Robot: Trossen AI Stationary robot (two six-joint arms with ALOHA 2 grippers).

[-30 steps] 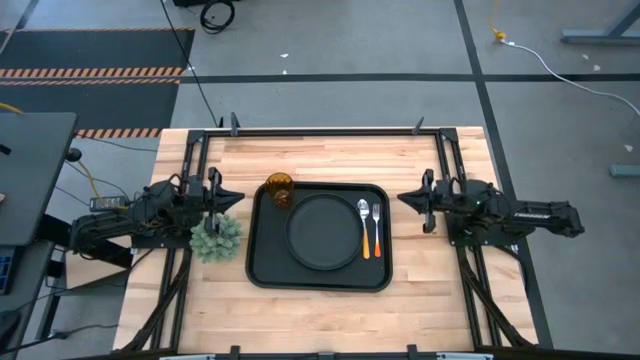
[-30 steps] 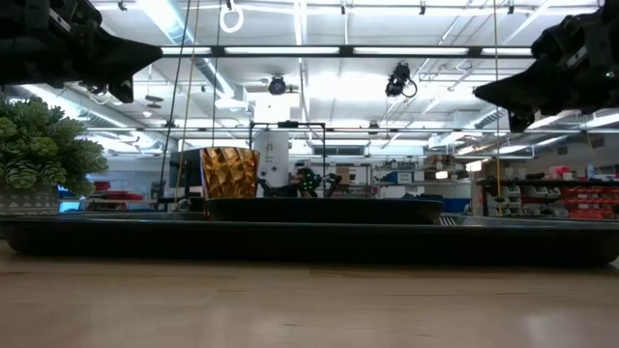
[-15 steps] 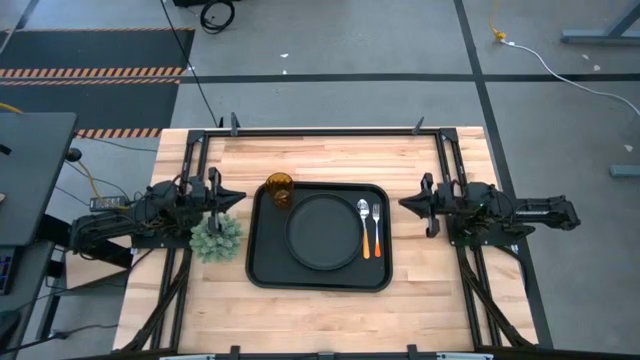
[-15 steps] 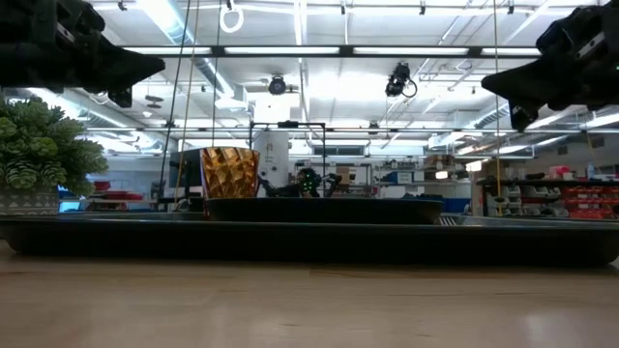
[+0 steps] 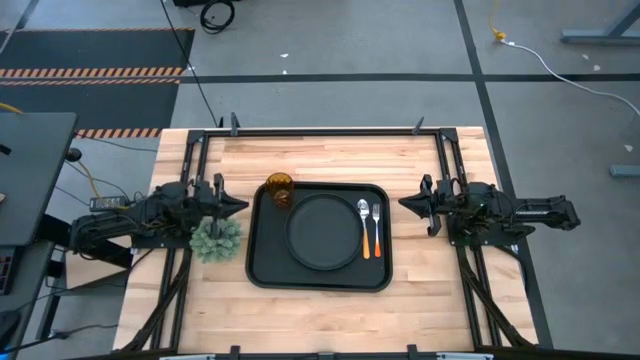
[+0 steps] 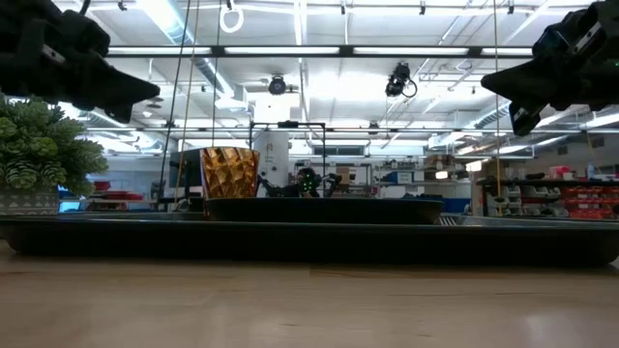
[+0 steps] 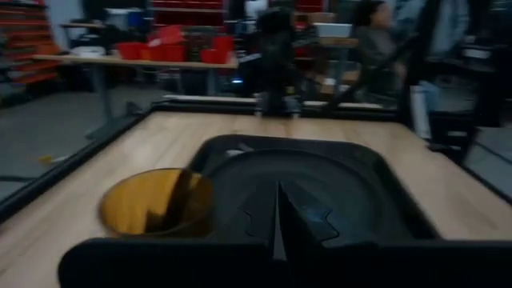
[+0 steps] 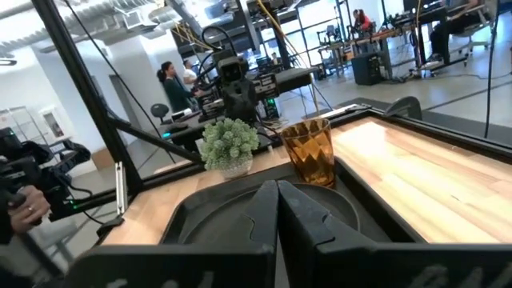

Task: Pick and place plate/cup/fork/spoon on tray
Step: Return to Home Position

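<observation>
The black tray (image 5: 262,272) lies on the table's middle. On it lie the round black plate (image 5: 322,232), the silver spoon (image 5: 364,212) and the orange-handled fork (image 5: 376,232) side by side to the plate's right, and the amber cup (image 5: 279,190) standing at its far left corner. My left gripper (image 5: 236,206) is shut and empty, left of the tray, above the green plant. My right gripper (image 5: 405,203) is shut and empty, right of the tray. Both are raised above the table in the low view.
A green leafy plant (image 5: 216,238) in a small pot stands just left of the tray, under my left arm. Bare wood lies in front of and behind the tray. People stand in the room beyond the table (image 8: 172,78).
My left gripper has tipped and sunk a little while staying left of the tray. My right gripper has drawn slightly toward the table's right edge. The things on the tray have not moved.
</observation>
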